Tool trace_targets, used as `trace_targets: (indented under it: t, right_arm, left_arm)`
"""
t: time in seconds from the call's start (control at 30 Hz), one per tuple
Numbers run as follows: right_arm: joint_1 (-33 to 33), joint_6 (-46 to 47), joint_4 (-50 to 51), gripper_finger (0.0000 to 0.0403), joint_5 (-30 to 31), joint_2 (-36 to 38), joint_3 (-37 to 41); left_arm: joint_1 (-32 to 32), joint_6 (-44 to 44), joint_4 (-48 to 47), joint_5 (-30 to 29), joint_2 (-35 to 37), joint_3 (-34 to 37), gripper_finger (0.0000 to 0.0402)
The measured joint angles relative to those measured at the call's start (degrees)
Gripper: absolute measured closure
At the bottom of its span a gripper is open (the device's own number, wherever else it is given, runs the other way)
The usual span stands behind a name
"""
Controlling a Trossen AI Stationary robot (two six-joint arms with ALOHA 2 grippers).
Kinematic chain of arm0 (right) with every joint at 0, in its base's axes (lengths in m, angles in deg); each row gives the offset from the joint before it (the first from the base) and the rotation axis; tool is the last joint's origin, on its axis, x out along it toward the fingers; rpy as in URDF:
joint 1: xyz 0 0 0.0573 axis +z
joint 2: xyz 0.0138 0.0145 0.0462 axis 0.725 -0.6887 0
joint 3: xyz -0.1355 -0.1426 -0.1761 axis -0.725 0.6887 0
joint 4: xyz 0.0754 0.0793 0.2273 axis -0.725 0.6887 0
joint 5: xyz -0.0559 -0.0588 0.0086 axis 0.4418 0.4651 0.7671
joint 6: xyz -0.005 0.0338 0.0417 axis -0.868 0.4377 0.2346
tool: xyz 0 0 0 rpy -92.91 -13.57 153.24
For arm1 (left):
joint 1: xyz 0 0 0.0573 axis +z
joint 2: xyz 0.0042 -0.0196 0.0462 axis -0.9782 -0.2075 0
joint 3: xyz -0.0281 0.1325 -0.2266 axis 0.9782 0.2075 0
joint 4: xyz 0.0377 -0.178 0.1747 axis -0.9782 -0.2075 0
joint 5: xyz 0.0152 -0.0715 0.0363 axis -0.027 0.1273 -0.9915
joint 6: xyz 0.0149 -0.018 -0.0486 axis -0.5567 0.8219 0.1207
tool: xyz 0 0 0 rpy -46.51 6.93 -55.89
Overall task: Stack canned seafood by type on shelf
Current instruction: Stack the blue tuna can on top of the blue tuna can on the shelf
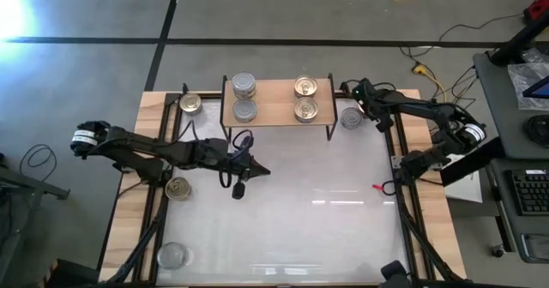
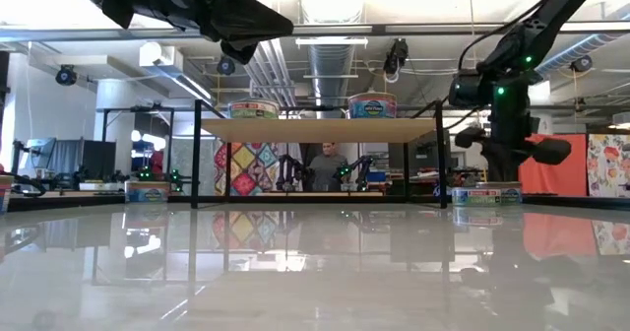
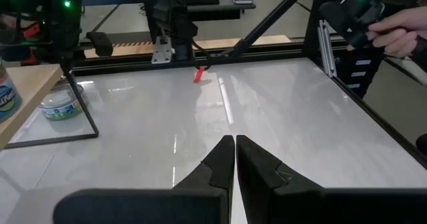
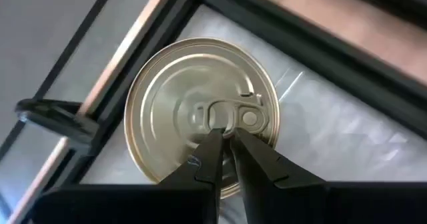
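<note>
From above, the shelf (image 1: pixel 279 108) is standing at the far edge of the white surface (image 1: pixel 326 228), carrying two silver-topped cans (image 1: pixel 244 86) on its left half and two gold-topped cans (image 1: pixel 305 87) on its right half. The right pincer (image 1: pixel 361 93) is hanging just off the shelf's right end, directly over a silver-topped can (image 1: pixel 351 117) that is sitting on the surface beside the shelf's right legs. The left pincer (image 1: pixel 262 171) is hovering in front of the shelf, its fingers pressed together and holding nothing. A gold-topped can (image 1: pixel 190 104) is lying off the shelf's left end, another gold-topped one (image 1: pixel 177 188) farther forward under the left arm, and a silver-topped tin (image 1: pixel 171 255) well in front of the shelf's left side.

At surface height, the shelf (image 2: pixel 320 129) is showing two cans on top, and the right pincer (image 2: pixel 510 152) is hanging just above the can (image 2: pixel 486 195) right of the shelf's legs.

Through the left wrist camera, the left pincer (image 3: pixel 235 147) is showing its fingers shut on nothing above the bare surface, with a can (image 3: pixel 60 105) beside the shelf's leg farther off. A person's hand (image 3: pixel 399 39) is showing beyond the surface edge.

Through the right wrist camera, the right pincer (image 4: pixel 225 137) is nearly closed, its narrow tips sitting at the pull tab of the silver-topped can (image 4: pixel 200 114), not gripping the can's sides.
</note>
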Motion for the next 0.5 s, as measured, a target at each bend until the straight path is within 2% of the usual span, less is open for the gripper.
trace_targets:
  t: [0.27,0.5]
  right_arm:
    - [3.53,6.58,12.76,0.0369,1.12,3.77,2.32]
    - [15.93,17.89,20.84,0.0369,0.49,8.89,5.72]
  left_arm:
    - [-0.39,0.55,-1.27,0.00,0.00,0.00,0.0400]
    - [-0.39,0.57,-1.44,-0.02,0.00,0.00,0.0400]
